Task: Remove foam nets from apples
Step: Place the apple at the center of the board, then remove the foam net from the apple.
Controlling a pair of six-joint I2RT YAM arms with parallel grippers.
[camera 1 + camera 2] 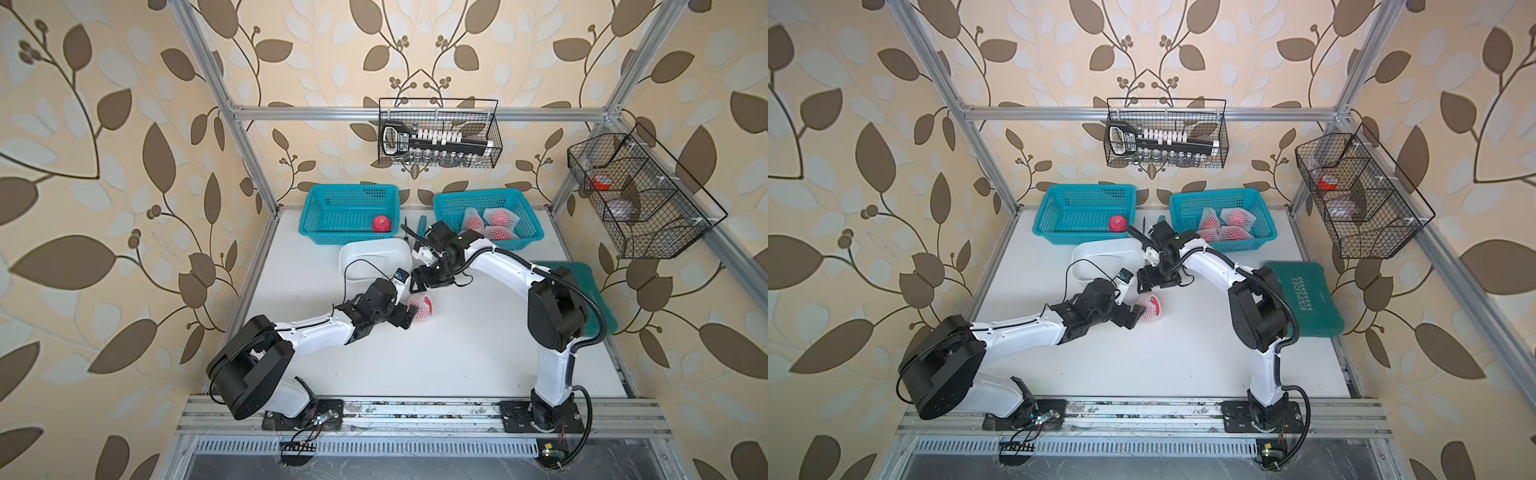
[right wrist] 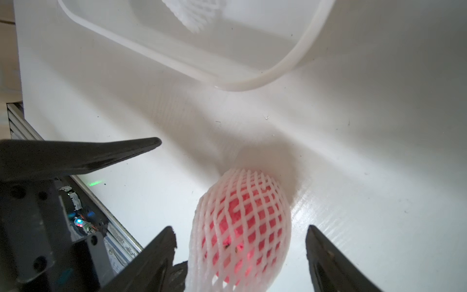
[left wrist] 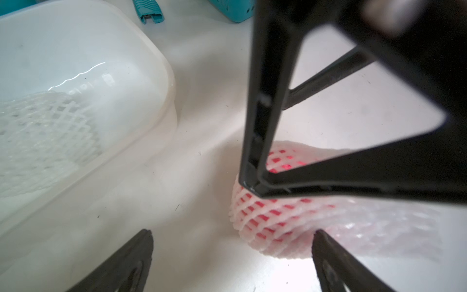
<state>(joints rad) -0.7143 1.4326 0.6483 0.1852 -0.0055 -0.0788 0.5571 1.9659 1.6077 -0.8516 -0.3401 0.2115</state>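
White arm links [image 1: 316,328], black joints [image 1: 557,307], black cables [image 1: 601,316]

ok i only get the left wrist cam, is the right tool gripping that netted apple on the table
observer: No. The right wrist view shows the right tool open, a finger on each side of the netted apple with gaps.
operator: any apples unwrapped
observer: One bare apple lies in the left teal basket.
operator: how many to go
observer: At least three wrapped apples sit in the right teal basket; the right arm hides part of it.
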